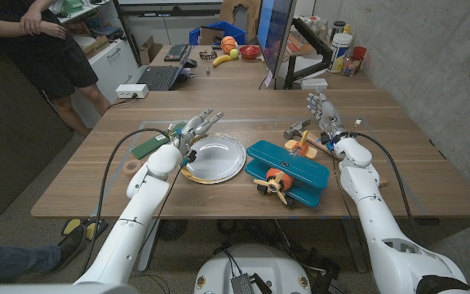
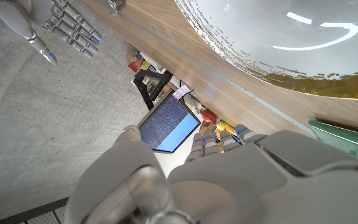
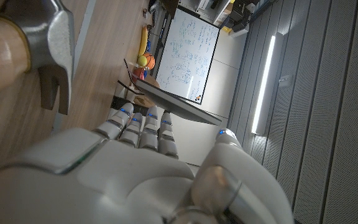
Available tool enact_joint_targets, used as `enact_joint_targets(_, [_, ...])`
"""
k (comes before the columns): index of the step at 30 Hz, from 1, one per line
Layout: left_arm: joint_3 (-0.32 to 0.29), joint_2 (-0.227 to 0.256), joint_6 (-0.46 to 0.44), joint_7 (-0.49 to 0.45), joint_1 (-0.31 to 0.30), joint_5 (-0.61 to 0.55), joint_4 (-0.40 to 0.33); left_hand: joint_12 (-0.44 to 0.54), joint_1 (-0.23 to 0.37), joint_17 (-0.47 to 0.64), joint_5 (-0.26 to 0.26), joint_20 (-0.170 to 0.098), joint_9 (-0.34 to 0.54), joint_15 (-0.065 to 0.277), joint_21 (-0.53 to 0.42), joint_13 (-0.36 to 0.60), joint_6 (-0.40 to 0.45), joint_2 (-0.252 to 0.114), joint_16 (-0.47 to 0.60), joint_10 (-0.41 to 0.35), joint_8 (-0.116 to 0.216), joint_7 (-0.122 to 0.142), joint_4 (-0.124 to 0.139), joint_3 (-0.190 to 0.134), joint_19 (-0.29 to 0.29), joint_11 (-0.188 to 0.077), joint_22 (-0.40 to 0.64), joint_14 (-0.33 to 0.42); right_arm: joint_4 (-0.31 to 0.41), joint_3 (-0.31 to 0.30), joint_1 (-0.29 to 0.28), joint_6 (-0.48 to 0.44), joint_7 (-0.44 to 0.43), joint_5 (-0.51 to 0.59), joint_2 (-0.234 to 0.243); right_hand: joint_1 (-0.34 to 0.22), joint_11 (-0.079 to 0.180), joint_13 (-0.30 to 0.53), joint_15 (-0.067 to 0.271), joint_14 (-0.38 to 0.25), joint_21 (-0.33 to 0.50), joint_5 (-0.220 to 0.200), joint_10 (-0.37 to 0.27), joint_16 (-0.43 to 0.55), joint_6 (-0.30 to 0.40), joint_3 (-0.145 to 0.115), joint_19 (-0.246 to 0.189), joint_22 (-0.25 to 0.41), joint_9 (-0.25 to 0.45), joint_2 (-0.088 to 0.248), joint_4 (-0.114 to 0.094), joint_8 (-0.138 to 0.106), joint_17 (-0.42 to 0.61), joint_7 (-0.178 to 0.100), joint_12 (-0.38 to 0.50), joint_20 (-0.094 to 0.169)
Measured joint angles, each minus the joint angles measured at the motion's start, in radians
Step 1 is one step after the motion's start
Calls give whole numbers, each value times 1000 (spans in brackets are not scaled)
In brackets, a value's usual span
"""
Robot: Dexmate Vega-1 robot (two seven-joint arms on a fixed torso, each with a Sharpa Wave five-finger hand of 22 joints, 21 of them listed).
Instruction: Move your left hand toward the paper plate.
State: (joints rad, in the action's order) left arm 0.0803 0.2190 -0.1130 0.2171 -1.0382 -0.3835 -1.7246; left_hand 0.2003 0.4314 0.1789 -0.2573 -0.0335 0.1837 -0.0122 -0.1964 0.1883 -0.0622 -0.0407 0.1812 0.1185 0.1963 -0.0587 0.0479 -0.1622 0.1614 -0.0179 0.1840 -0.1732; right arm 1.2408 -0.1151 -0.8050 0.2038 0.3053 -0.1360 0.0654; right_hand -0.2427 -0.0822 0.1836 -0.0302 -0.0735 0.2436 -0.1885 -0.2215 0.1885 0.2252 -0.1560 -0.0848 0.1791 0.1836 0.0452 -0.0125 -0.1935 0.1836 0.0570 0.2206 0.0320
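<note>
My left robot hand point(image 1: 196, 128) hovers just beside the paper plate point(image 1: 215, 159), over its far-left rim, fingers stretched out and apart, gripping nothing. In my left wrist view the plate's point(image 2: 272, 43) white bowl and gold-patterned rim lie close ahead of my knuckles point(image 2: 229, 180). The plate sits near the middle of the tabletop point(image 1: 104, 175), a little toward its near edge. A green flat card point(image 1: 147, 147) lies on the left of my hand, and a roll of tape point(image 1: 132, 168) lies nearer the near-left corner. Nothing stands between my hand and the plate. Touching the plate's right side is a teal toy plane point(image 1: 288, 167) with an orange propeller nose. My right robot hand point(image 1: 325, 114) stands open toward the far-right, fingers spread, next to a hammer point(image 1: 299, 131).
</note>
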Motion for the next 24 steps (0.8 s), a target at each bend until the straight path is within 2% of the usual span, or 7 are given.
enact_joint_targets(24, [49,19,-22,-21,-22,-89,-31,0,5,0,0,0,0,0,0,0,5,-3,0,0,4,-5,-2,3,0,0,0,0,4,2,5,0,-1,2,0,0,0,0,0,0,-8,0,0,0,0,0,0,0,0,0,0,0,0,0,0,0])
